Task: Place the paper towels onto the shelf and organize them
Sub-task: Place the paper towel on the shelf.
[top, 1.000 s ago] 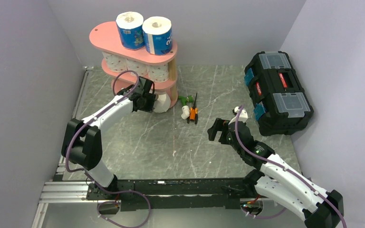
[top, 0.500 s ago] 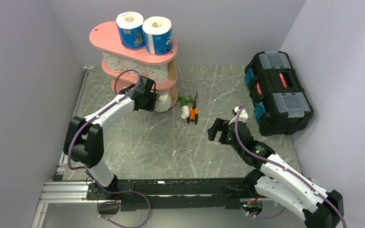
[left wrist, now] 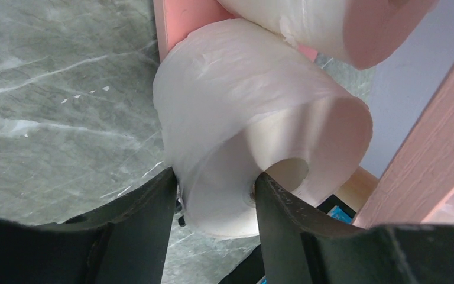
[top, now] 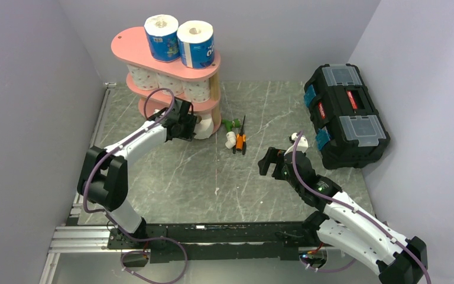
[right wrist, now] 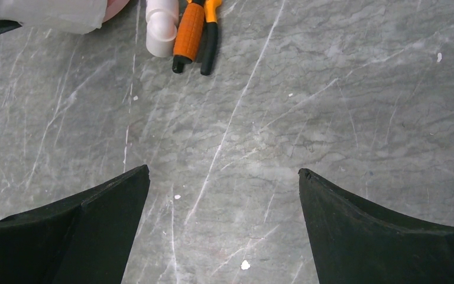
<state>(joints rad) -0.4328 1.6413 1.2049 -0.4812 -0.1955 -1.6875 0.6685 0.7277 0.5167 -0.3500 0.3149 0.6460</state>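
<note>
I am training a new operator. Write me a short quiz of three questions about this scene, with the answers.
1. True or false: the right tool holds a roll.
2. On which tier of the pink shelf do the two blue-wrapped rolls stand? A top, B middle, C bottom.
3. Which part of the plain roll does the left tool pinch?
Key: 1 false, it is open and empty above the table. 2 A. 3 Its wall: one finger outside, the other in the hollow core.
</note>
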